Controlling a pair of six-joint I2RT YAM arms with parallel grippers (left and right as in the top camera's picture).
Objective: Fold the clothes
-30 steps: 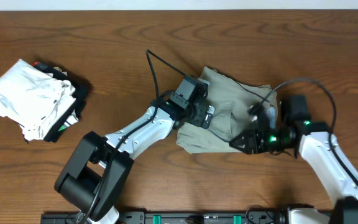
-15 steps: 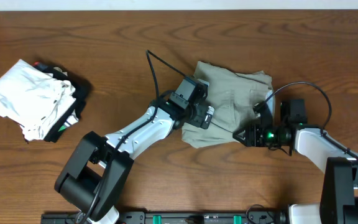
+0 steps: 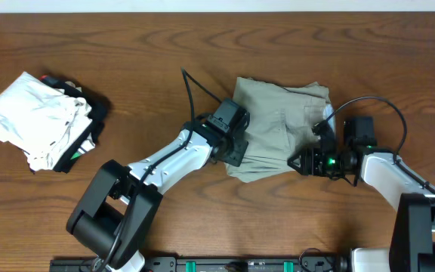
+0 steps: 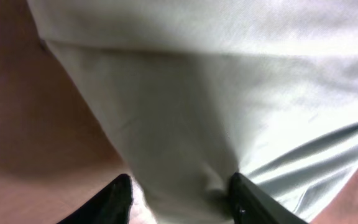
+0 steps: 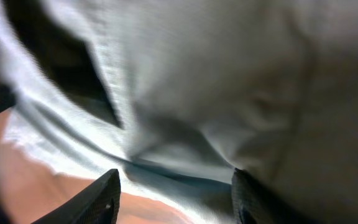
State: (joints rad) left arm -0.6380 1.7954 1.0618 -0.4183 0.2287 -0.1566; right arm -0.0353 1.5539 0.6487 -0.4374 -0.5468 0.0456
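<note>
Clothes [image 3: 278, 121] mid-table, between arms. Left gripper [image 4: 180, 183] and right gripper [image 5: 176, 177] each straddle cloth edge; I can't tell if clamped. I want full pinch through layers, then even pull.

The clothes [image 3: 282, 125] are coloured plain pale khaki-green, the table [image 3: 127, 45] is grained brown – the crumpled garment [image 3: 32, 121] white.

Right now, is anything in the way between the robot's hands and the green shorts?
No, nothing visible. The left gripper and the right gripper are both at the khaki shorts, with cloth between each one's fingers.
</note>
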